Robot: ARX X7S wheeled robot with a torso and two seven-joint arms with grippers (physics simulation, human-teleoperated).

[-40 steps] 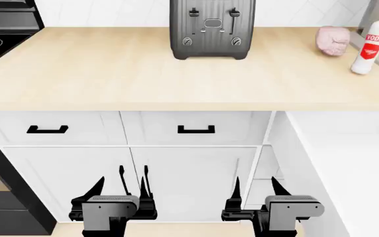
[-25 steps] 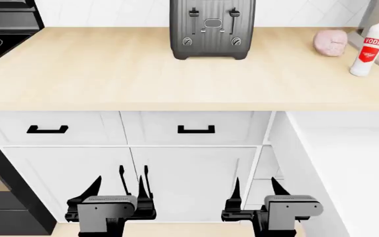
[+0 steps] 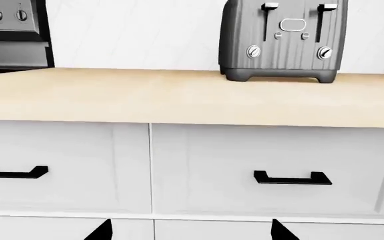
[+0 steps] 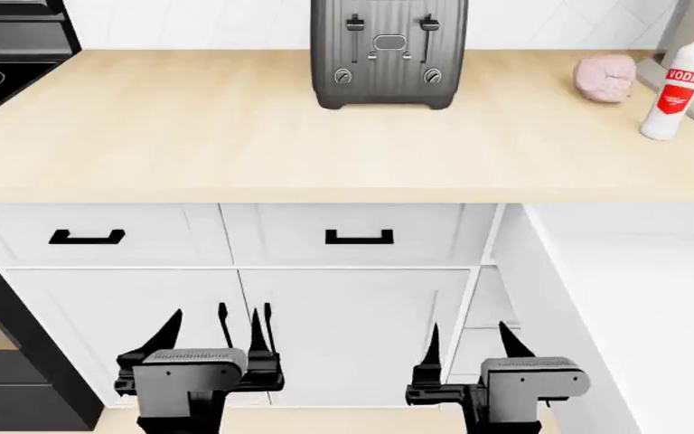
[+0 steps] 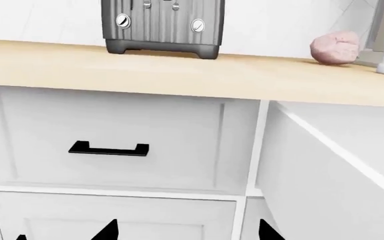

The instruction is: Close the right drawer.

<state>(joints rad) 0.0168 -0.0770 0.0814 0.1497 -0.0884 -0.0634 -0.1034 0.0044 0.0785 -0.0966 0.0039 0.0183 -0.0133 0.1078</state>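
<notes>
**Both grippers spread and empty, low before the cabinets**

Left gripper [image 4: 218,336] sits at the lower left of the head view, its black fingers parted, holding nothing and touching nothing. At lower centre-right the right gripper [image 4: 466,342] has its fingers spread just as wide and is likewise empty. Both hang in front of the white cabinet doors [image 4: 347,325].

Filling the right side of the head view, the right drawer [image 4: 588,298] stands pulled far out from the cabinet run, its smooth white side wall facing the right gripper; its handle seems to lie outside every view. On the wooden counter [image 4: 202,136] stand a dark toaster [image 4: 389,52], a pink lump [image 4: 606,76] and a vodka bottle [image 4: 679,81].
</notes>
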